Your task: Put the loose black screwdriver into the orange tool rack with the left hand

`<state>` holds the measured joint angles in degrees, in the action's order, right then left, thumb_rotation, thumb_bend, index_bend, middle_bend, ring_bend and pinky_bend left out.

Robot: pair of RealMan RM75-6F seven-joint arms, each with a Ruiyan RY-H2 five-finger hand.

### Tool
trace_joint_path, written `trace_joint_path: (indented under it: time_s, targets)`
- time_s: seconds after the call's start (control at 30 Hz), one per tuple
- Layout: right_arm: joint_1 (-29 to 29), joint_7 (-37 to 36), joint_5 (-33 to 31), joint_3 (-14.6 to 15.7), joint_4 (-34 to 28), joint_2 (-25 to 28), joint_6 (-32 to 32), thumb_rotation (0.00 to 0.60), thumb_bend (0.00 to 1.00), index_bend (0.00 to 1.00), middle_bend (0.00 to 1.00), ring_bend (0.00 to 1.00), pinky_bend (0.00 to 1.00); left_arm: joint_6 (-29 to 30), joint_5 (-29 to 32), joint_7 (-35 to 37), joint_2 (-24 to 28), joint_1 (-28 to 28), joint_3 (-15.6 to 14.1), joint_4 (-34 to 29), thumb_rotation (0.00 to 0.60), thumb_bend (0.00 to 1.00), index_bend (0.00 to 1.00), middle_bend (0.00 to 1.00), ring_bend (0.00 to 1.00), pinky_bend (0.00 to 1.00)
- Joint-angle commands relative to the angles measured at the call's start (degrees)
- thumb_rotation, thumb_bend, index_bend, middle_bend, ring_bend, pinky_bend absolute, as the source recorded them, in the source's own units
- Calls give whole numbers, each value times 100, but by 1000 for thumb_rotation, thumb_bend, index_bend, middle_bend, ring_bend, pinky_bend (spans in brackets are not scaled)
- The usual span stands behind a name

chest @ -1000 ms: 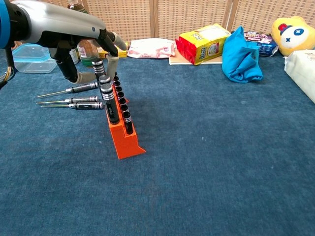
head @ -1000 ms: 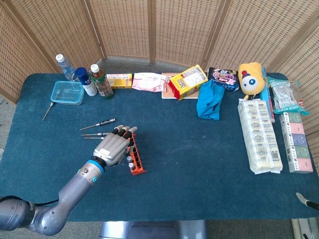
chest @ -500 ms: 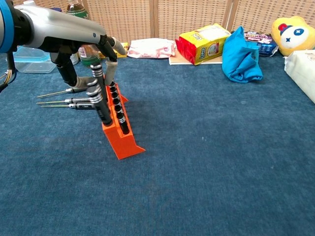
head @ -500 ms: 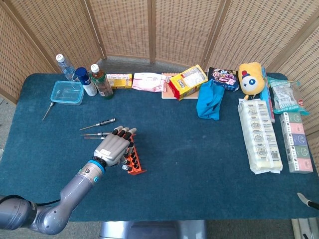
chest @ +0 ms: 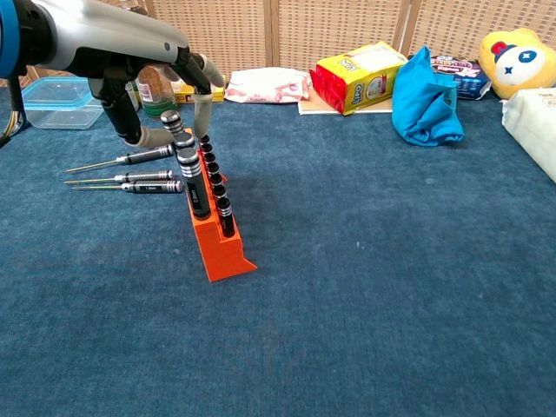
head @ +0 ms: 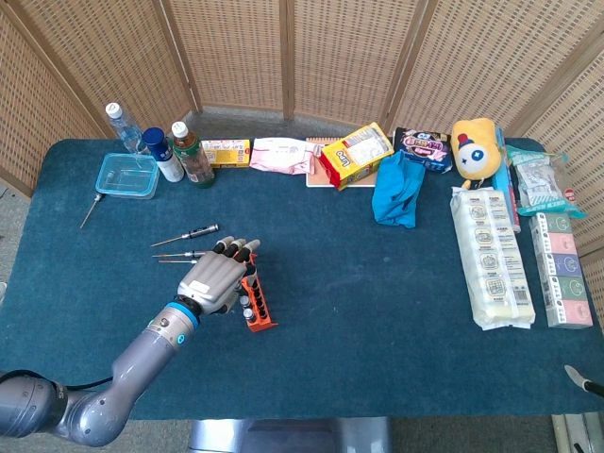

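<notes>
On the blue table (head: 377,283), the work sits in the lower left of the head view, well inside every edge. The left hand (chest: 152,87) is raised above the orange rack (chest: 217,248). Compared with half a second ago, the rack is no longer dragged leftward and leaning; it is seen back where it stood a second ago, with its foot flat on the cloth. The black screwdriver (chest: 187,169) now stands tip-down in a slot near the rack's front end, its handle slanting up toward the hand. A thumb and a finger are placed on either side of its top, but whether it is gripped or already released cannot be told. The insertion is judged to be done or nearly so, with only letting go and lifting away left. Wide bare cloth is offered to the right of the rack and toward the near edge. On the left, the way is narrowed by three thin screwdrivers (chest: 130,178) lying just beside the rack, so a straight upward withdrawal is judged safest. Only a fingertip of the right hand is seen.
</notes>
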<state>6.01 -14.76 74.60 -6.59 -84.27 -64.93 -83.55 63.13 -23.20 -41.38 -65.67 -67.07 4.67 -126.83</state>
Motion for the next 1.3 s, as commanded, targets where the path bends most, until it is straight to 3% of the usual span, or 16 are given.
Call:
trace_joint_path:
  time_s: [0.03,0.3,0.47,0.87,1.3]
  targets:
    - [-3,0,8,1,0,2,5,549,53,110,125,100,70,-42,-125,181,100,54,84,-49,600,449,401,0,0,49]
    - [-17,10,15,-3,-8,1,22,551,53,110,125,100,70,-18,-722,777,442,342,329,-154,600,449,401,0,0,49]
    - [-25,28,30,10,-9,-24,36,550,52,110,125,99,70,-114,-934,975,555,476,332,-12,600,449,401,0,0,50]
    - [-12,57,-5,-9,-44,2,18,549,53,110,125,100,70,-338,-786,943,212,389,269,325,600,449,400,0,0,49]
    - [4,-26,-28,-3,13,-20,51,549,53,110,125,100,70,-180,-457,600,103,274,114,201,600,449,400,0,0,49]
